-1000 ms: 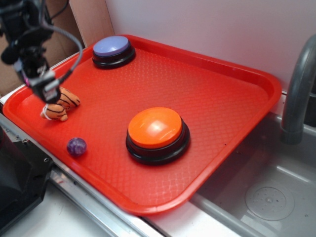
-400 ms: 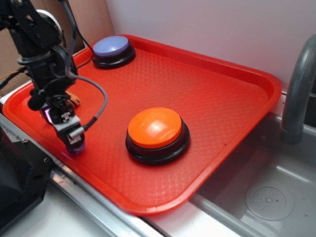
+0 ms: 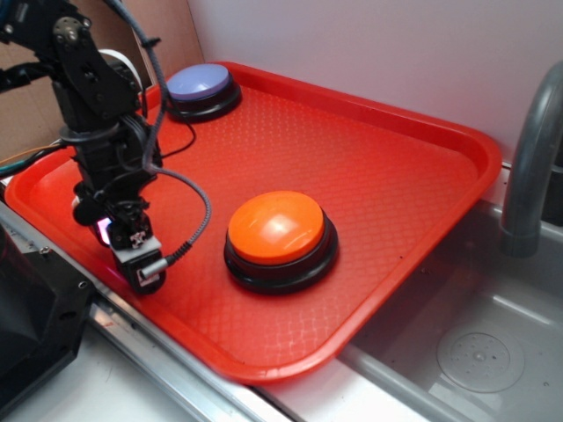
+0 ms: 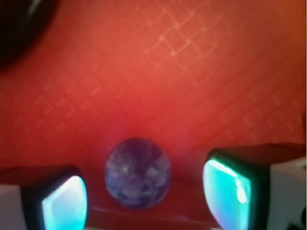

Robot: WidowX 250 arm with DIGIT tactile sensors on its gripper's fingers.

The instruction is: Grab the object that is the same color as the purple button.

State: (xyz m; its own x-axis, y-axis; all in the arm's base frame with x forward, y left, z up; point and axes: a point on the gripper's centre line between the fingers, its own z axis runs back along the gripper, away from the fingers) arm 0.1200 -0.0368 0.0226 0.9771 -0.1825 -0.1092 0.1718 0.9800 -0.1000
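Note:
The small dark-purple marble ball [image 4: 138, 172] lies on the red tray [image 4: 192, 72], between my two fingertips, with a gap on each side. My gripper [image 4: 144, 201] is open and low over it. In the exterior view my gripper [image 3: 141, 268] hangs at the tray's front left edge and hides the ball. The purple button [image 3: 202, 88] with a lavender top on a black base stands at the tray's far left corner.
The orange button [image 3: 280, 239] on a black base stands mid-tray, right of my gripper. The red tray's [image 3: 396, 176] raised front rim lies just under my gripper. A sink basin [image 3: 475, 352] and grey faucet [image 3: 532, 149] are at the right. The tiger toy is hidden behind the arm.
My gripper has moved from the tiger toy at the left, forward and down to the ball at the tray's front edge. It now straddles the ball.

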